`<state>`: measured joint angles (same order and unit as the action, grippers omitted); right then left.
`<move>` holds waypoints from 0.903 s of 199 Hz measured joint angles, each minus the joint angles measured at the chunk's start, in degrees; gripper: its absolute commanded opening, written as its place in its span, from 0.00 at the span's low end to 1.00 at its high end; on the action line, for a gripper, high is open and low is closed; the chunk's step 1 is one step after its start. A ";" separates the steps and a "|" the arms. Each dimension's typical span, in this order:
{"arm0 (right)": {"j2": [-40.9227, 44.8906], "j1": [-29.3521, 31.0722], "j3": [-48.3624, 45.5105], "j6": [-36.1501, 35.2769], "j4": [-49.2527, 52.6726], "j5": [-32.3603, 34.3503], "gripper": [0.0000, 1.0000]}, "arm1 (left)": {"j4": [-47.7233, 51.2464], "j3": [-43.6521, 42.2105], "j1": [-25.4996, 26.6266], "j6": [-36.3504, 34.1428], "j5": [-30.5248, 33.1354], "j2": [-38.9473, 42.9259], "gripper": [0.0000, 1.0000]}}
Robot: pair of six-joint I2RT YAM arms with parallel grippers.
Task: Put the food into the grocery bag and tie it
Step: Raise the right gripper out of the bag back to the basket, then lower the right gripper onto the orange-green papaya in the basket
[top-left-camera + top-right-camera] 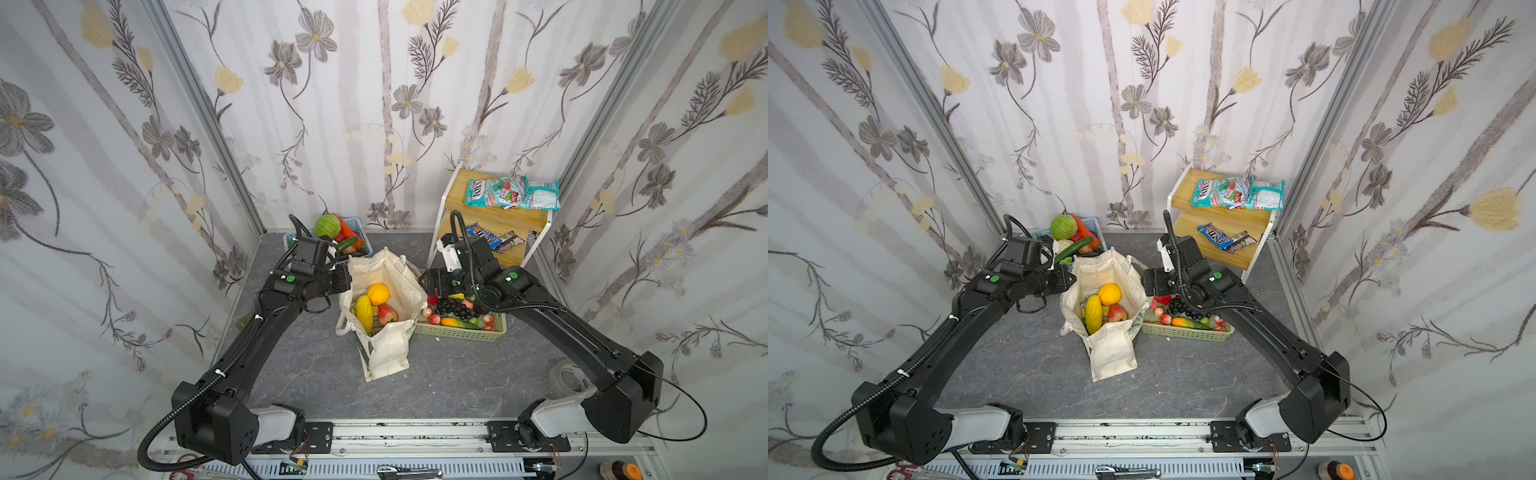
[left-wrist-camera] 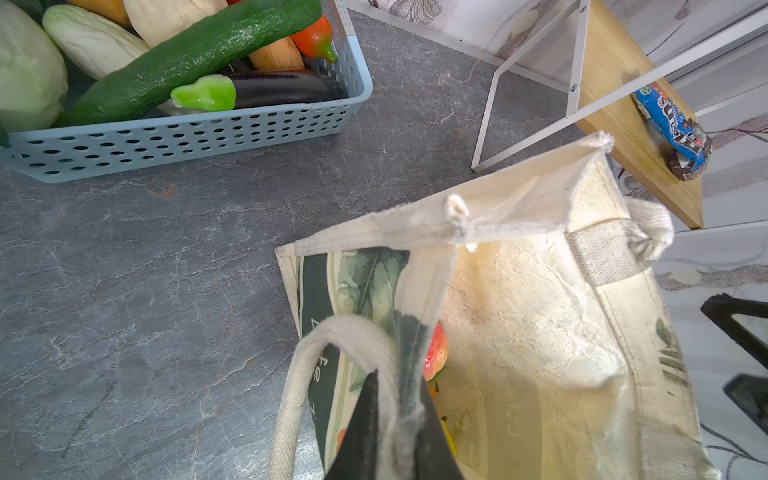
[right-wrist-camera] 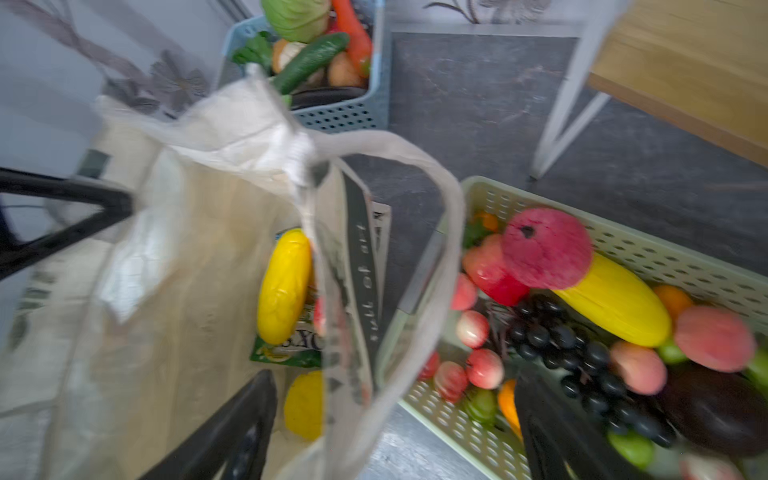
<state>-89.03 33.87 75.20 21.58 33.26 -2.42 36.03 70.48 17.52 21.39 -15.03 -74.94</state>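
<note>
While the grocery bag stands open-mouthed on the grey tabletop at the centre of both top views, an arm flanks it on each side.

- Left claw: clenched on the cream rim and handle at the bag's left edge; fabric is pinched between the dark fingers.
- Right claw: released, fingers wide apart. The handle loop runs between them without being pinched (this view is blurred).
- Inside the bag: round orange, yellow oblong fruit and, under it, the green-and-yellow snack packet, with "OX'S" showing.
- Bag print: script on a dark strip, too blurred to read.
- Pale white-green vegetable: in the blue basket, upper left of the left wrist view.
- Wooden shelf, upper right of centre: teal packets marked "FOX'S"; below them a blue packet whose white lettering is unclear.
- Pale green basket of fruit sits just beside the bag's right side.
</note>
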 measured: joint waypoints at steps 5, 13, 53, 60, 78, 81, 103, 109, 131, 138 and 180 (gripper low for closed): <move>0.52 -0.74 -1.07 0.07 -0.02 0.52 0.83 | 0.00 0.00 0.00 0.00 0.00 0.00 0.00; 1.11 -1.73 -2.86 0.02 0.00 1.09 0.80 | 0.00 0.00 0.00 0.00 0.00 0.00 0.00; -0.72 -5.60 -8.87 0.02 0.70 4.79 0.78 | 0.00 0.00 0.00 0.00 -0.02 0.00 0.00; -1.92 -5.70 -9.35 -0.04 0.87 4.90 0.78 | 0.00 0.00 0.00 0.00 -0.02 0.00 0.00; -5.53 -5.66 -10.12 -0.22 1.36 4.92 0.79 | -0.02 -0.26 0.00 0.02 0.00 0.26 0.00; -6.01 -5.64 -10.23 -0.22 1.57 4.92 0.79 | -0.02 -0.33 0.00 0.02 0.00 0.35 0.00; -9.14 -5.70 -10.40 -0.24 2.56 4.98 0.79 | -0.09 -1.01 0.00 0.02 0.04 1.03 0.00; -10.05 -5.73 -10.38 -0.24 2.58 5.05 0.80 | -0.09 -1.22 0.00 0.02 0.09 1.20 0.00; -13.14 -5.75 -10.32 -0.26 2.99 5.66 0.83 | -0.09 -1.70 0.00 0.00 0.46 1.77 0.00; -13.94 -5.75 -10.32 -0.31 2.99 5.66 0.84 | -0.09 -1.77 0.00 0.00 0.48 1.88 0.00; -18.29 -5.75 -10.27 -0.92 2.95 5.86 0.86 | -0.07 -1.81 0.00 -0.22 1.07 1.95 0.00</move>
<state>-107.33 28.12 64.93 20.67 36.21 3.44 35.97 68.66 17.52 21.17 -13.96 -72.99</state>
